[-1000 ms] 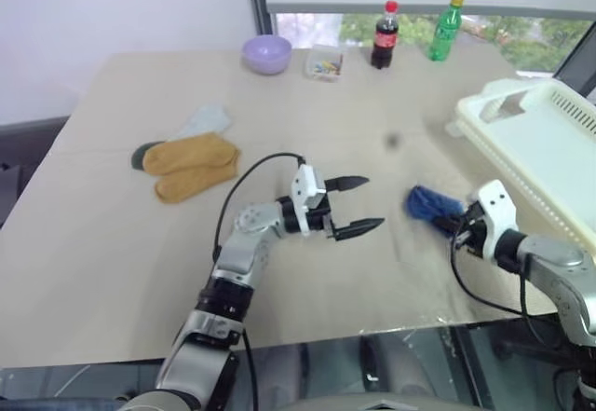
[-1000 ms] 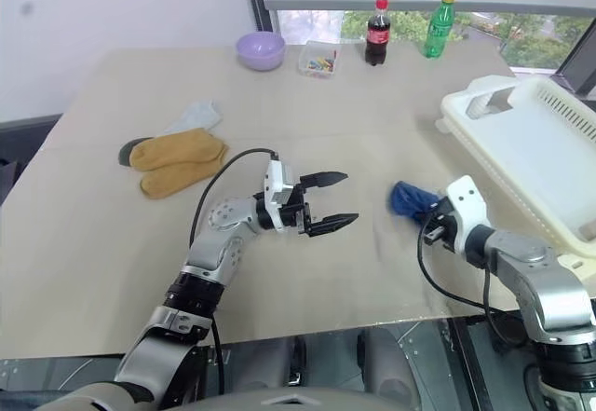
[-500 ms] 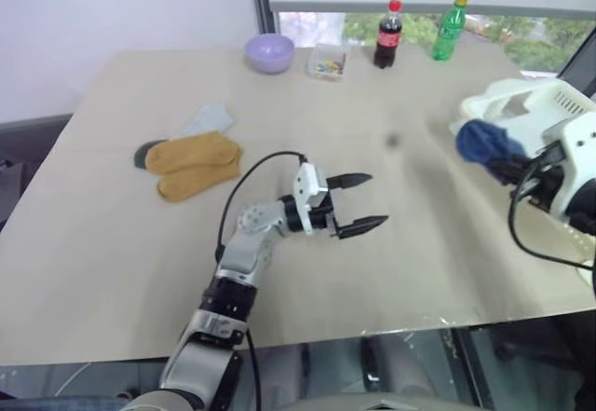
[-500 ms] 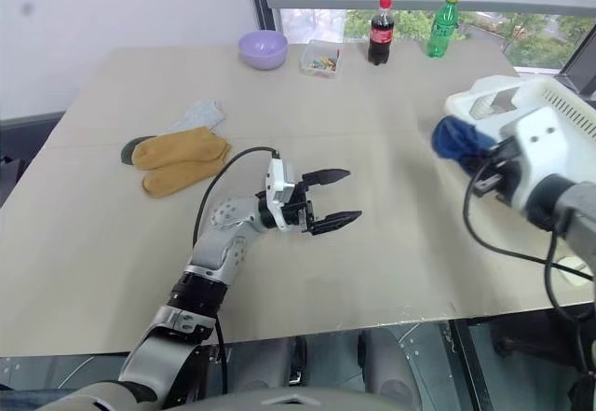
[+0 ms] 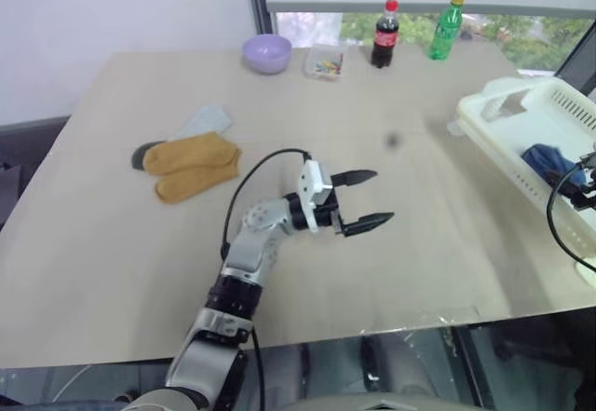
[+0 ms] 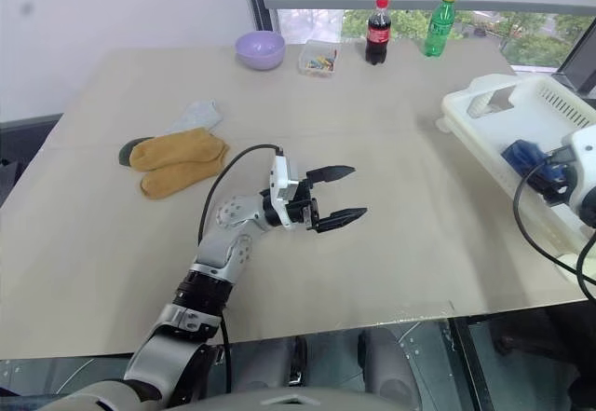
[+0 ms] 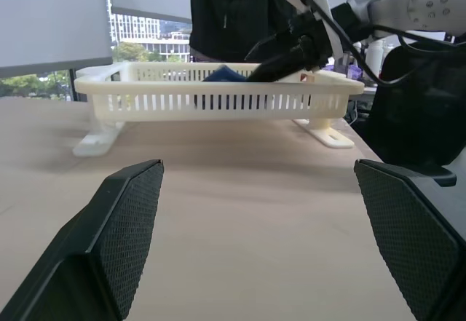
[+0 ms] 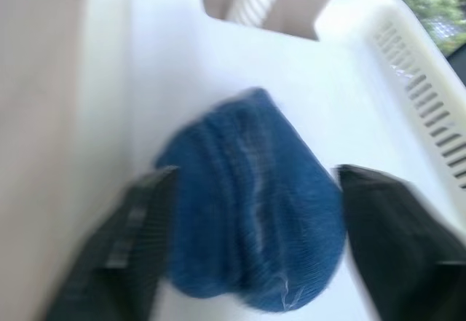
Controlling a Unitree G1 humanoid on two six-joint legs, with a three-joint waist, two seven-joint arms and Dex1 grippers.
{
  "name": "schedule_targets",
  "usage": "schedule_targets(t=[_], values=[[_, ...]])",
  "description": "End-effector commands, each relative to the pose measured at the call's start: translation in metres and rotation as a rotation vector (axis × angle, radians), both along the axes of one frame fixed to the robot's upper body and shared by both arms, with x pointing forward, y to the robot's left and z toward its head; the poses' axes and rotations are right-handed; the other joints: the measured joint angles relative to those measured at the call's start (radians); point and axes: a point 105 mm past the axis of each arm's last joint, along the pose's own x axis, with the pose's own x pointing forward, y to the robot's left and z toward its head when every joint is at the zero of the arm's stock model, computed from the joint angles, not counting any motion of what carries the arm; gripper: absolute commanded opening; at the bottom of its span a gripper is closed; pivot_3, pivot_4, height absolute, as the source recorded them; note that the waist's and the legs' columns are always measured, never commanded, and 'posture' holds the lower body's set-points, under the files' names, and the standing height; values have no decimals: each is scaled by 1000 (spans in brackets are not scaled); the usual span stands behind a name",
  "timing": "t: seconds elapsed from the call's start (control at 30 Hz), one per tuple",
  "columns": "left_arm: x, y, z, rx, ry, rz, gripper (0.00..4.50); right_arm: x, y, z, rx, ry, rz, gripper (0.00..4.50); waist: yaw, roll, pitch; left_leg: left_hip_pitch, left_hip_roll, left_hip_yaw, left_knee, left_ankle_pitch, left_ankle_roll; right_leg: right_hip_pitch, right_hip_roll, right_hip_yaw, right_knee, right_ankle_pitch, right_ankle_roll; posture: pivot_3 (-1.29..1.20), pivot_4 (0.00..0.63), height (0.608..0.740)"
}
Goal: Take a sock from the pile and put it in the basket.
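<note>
The pile (image 5: 191, 164) of mustard, pale grey and dark socks lies on the table's left side. The cream slotted basket (image 5: 503, 113) stands at the right edge. A blue sock (image 8: 251, 204) lies inside the basket, on its white floor. My right gripper (image 8: 255, 174) hovers over it, open, with a finger on either side of the sock. My left gripper (image 5: 380, 196) is open and empty, held low over the middle of the table and pointing right toward the basket.
Along the far edge stand a lilac bowl (image 5: 266, 53), a small clear box (image 5: 324, 62), a cola bottle (image 5: 384, 34) and a green bottle (image 5: 445, 27). A person in dark clothes (image 7: 233, 8) stands behind the basket.
My right gripper carried the blue sock up from the table and rightward over the basket, then opened. The sock now rests in the basket. The left arm stayed put.
</note>
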Motion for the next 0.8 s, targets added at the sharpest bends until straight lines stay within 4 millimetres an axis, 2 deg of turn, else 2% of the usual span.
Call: schedule_targets(t=[0.03, 0.17, 0.27, 0.37, 0.5, 0.53, 0.67, 0.8], values=[[-2, 2, 7, -15, -33, 7, 4500, -3, 4, 31, -64, -108, 41, 3925, 0, 0, 0, 0, 0, 0, 0, 0, 0, 0, 0, 0, 0, 0, 0, 0, 150, 740], [0, 8, 6, -2, -37, 39, 4500, -14, 44, 53, 19, -223, 234, 3925, 0, 1, 0, 0, 0, 0, 0, 0, 0, 0, 0, 0, 0, 0, 0, 0, 150, 740], [4, 20, 2, 39, -39, 103, 4500, -30, 87, 53, 165, -254, 417, 3925, 1, 1, 0, 0, 1, -2, 0, 0, 0, 0, 1, -1, 0, 0, 0, 0, 150, 740], [6, 30, -3, 76, -5, 166, 4500, -43, 112, 35, 281, -215, 513, 3925, 1, 1, 0, 0, 1, -2, -1, 0, 0, 0, 1, -1, 0, 0, 0, 0, 150, 740], [-4, 54, -18, 151, 53, 262, 4500, -59, 138, -12, 434, -126, 565, 3925, 1, 0, 0, 0, 1, -1, -1, 0, 0, 1, 0, -1, 0, 0, 0, 0, 150, 740], [-6, 56, -21, 162, 61, 270, 4500, -62, 141, -18, 446, -115, 569, 3925, 1, 1, 0, 1, 1, -1, -1, 0, 0, 1, -1, -1, 0, 0, 0, 0, 150, 740], [-26, 81, -33, 220, 65, 358, 4500, -89, 142, -66, 457, 44, 610, 3925, 2, 2, 1, 1, 1, -1, -2, 0, 0, -1, -3, 0, 0, 0, 0, 0, 150, 740], [-42, 104, -38, 231, 98, 450, 4500, -101, 124, -79, 449, 58, 619, 3925, -1, 2, 2, 2, 2, -2, -2, 0, 0, 0, -4, 0, 0, 0, 0, 0, 150, 740]])
